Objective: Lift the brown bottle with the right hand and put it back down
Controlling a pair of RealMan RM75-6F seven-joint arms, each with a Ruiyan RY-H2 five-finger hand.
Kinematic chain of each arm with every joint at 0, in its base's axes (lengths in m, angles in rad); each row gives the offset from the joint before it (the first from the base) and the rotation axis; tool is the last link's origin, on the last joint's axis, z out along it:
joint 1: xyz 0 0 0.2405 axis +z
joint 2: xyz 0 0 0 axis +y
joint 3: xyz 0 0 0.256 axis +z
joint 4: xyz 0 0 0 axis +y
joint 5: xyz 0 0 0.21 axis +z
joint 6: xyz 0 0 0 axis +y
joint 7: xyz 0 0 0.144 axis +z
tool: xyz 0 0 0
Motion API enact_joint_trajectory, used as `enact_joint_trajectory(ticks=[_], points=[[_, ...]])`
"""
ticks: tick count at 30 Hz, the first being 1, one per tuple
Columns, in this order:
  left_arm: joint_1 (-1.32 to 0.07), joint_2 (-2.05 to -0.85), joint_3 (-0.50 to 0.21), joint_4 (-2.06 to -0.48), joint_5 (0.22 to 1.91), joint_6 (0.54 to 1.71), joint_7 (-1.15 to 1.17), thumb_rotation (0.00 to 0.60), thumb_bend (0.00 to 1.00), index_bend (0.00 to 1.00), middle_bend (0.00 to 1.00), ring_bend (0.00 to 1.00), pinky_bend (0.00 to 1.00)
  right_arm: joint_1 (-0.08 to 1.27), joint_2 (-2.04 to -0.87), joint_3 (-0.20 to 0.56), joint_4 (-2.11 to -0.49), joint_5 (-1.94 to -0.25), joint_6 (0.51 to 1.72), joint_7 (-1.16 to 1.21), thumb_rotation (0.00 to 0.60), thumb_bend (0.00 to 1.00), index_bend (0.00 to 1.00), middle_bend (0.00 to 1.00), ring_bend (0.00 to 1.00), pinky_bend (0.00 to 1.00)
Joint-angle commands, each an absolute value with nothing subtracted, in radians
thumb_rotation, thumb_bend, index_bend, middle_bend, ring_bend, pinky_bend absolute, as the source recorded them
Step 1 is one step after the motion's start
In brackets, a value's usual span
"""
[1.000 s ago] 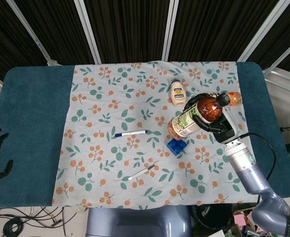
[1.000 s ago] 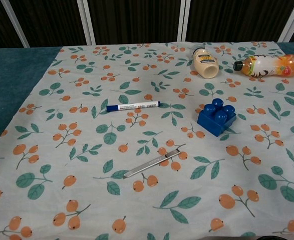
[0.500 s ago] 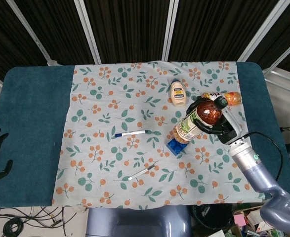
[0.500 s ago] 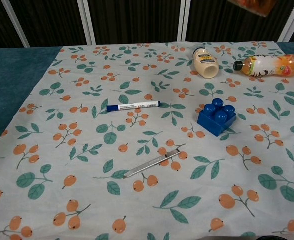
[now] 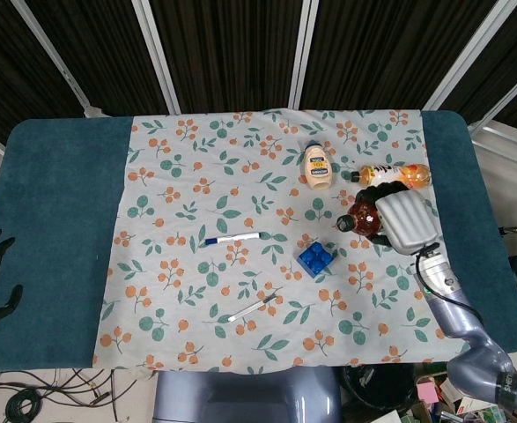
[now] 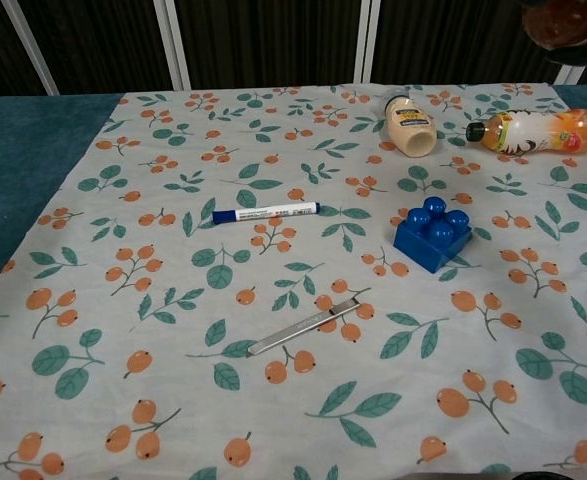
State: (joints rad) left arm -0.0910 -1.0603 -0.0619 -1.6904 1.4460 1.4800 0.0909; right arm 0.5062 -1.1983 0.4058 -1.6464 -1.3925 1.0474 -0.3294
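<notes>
While the right hand (image 5: 405, 220) grips it at centre right of the head view, fingers wrapped round its body, the brown bottle (image 5: 361, 218) hangs above the cloth (image 5: 196, 176). It looks rigid, smooth, fairly heavy; the body is the safest grip.

Blue brick (image 6: 432, 234), marker (image 6: 265, 212), mayonnaise bottle (image 6: 410, 124), orange drink bottle (image 6: 538, 131) on floral cloth (image 6: 173, 300).

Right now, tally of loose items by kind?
Bottles: 3 — brown bottle held by the right hand, orange bottle, mayo bottle
Pens: 1 — marker
Blocks: 1 — blue block
Metal tools: 1 — utility knife
Total: 6
</notes>
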Motion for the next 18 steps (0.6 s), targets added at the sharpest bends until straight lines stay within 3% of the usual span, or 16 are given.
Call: enact_joint_trajectory(ticks=[1, 5, 11, 14, 18], points=[[-0.091, -1.06, -0.062, -1.691, 1.446, 1.481, 0.09, 0.6, 0.39, 0.12, 0.01, 0.01, 0.07, 0.539, -1.266, 0.34, -1.544, -1.395, 1.171, -0.608, 0.6, 0.46, 0.48, 0.48, 0.56, 0.63], [-0.091, -1.06, -0.062, -1.69, 1.446, 1.481, 0.09, 0.6, 0.39, 0.12, 0.01, 0.01, 0.07, 0.524, -1.28, 0.374, -1.651, -1.293, 1.155, -0.404, 0.6, 0.45, 0.48, 0.48, 0.56, 0.63], [-0.091, -1.06, -0.062, -1.691, 1.447, 1.481, 0.089, 0.6, 0.39, 0.12, 0.01, 0.01, 0.07, 0.48, -1.197, 0.497, -1.908, -1.116, 0.988, 0.225, 0.6, 0.45, 0.47, 0.48, 0.56, 0.61], [-0.091, -1.06, -0.061, -1.69, 1.448, 1.481, 0.09, 0.6, 0.39, 0.12, 0.01, 0.01, 0.07, 0.458, -1.151, 0.55, -1.977, -1.099, 0.913, 0.465, 0.6, 0.45, 0.47, 0.48, 0.56, 0.61], [-0.09, -1.06, -0.061, -1.69, 1.449, 1.482, 0.09, 0.6, 0.39, 0.12, 0.01, 0.01, 0.07, 0.394, -1.081, 0.669, -2.05, -1.159, 0.791, 0.967, 0.6, 0.46, 0.46, 0.48, 0.57, 0.62]])
